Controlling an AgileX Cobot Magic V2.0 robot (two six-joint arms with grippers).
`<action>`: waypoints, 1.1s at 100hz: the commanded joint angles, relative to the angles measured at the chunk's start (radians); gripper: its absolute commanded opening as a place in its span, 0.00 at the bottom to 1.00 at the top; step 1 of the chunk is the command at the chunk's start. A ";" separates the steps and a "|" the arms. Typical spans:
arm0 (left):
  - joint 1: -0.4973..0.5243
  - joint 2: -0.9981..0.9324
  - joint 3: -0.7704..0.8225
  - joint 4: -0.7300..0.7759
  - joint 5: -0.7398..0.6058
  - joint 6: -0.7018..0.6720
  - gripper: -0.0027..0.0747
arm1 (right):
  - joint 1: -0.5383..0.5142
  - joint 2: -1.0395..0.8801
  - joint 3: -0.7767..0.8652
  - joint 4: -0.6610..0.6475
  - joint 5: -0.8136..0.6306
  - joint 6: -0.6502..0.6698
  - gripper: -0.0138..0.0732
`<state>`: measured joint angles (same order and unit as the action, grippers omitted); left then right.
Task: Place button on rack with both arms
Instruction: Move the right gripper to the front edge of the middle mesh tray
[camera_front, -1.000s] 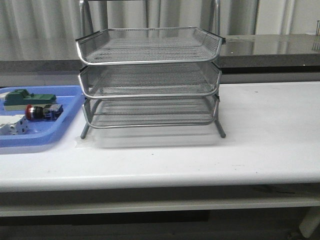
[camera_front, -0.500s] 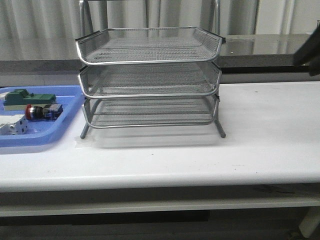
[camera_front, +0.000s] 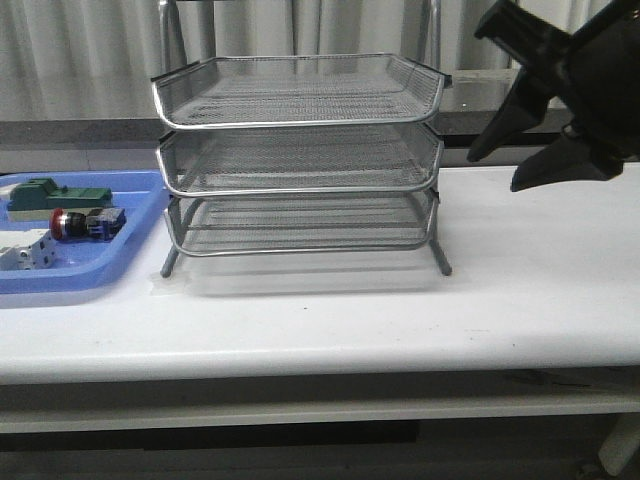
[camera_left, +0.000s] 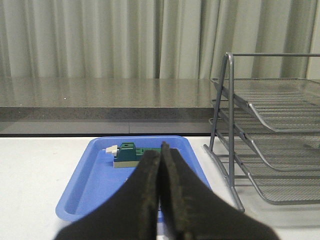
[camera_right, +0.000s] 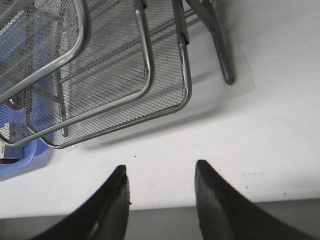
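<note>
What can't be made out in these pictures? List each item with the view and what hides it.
- Button: hidden in the left wrist view behind the shut left gripper fingers.
- Left gripper: absent from the front view.
- Right gripper: its arm is cut off by the front view's right edge.
- Blue tray: its left part is cut off by the front view's edge.
- Rack: part of it is cut off by the right wrist view's edges.
</note>
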<state>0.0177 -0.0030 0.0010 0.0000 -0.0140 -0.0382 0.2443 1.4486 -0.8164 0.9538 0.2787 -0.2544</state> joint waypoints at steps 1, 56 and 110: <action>0.003 -0.035 0.046 -0.007 -0.078 -0.009 0.01 | 0.000 0.025 -0.081 0.027 -0.031 -0.018 0.53; 0.003 -0.035 0.046 -0.007 -0.078 -0.009 0.01 | 0.000 0.270 -0.323 0.027 0.017 -0.018 0.53; 0.003 -0.035 0.046 -0.007 -0.078 -0.009 0.01 | 0.000 0.327 -0.371 0.034 -0.006 -0.018 0.53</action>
<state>0.0177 -0.0030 0.0010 0.0000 -0.0140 -0.0382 0.2443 1.8189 -1.1536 0.9625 0.2969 -0.2568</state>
